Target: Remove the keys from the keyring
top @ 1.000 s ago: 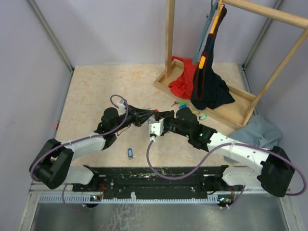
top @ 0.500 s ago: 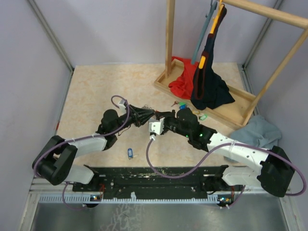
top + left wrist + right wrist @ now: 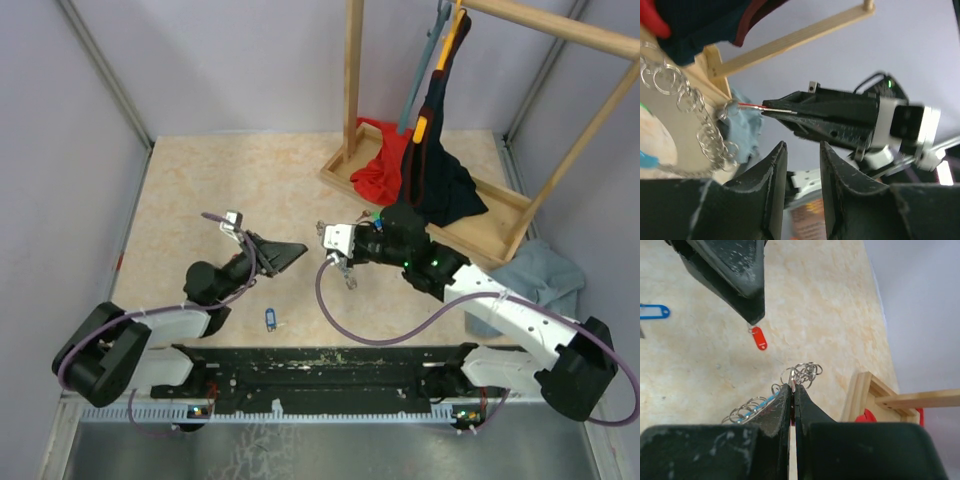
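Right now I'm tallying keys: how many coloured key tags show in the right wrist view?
2. A blue tag at the left edge; a red tag mid-frame, apart from the keyring. More may be hidden or out of frame.

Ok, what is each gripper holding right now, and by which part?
Right gripper pinches the keyring by a thin red piece attached to it. Left gripper has its jaws apart, nothing between them.

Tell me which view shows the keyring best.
Right wrist. The keyring sits sharp and near centre, its thin red piece pinched by the shut right gripper. Left wrist shows a longer run of links, but at the frame's edge. In the top view it is too small to make out.
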